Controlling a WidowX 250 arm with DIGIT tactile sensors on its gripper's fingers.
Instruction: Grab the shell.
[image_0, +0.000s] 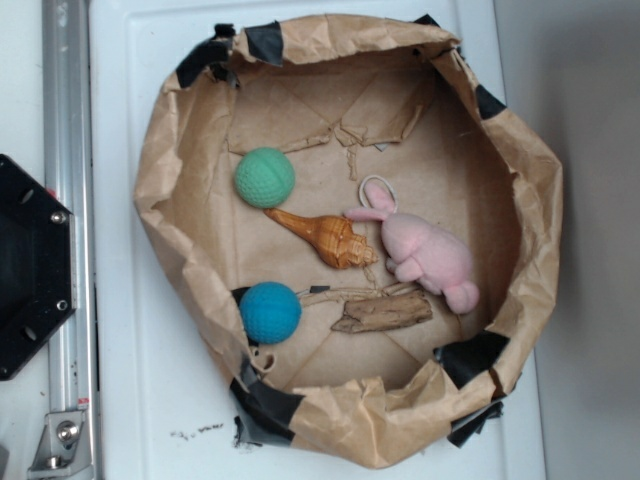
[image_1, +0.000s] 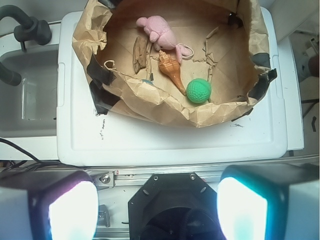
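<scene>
The shell (image_0: 327, 237) lies on the floor of the brown paper basket (image_0: 160, 170), between the green ball (image_0: 265, 177) and the pink bunny (image_0: 425, 253), its wide end touching the bunny. The end effector (image_1: 159, 207) hangs spread wide, well short of the basket over the robot's base, pinching nothing.

Shell (image_0: 325, 237) between two balls (image_0: 265, 177)
</scene>
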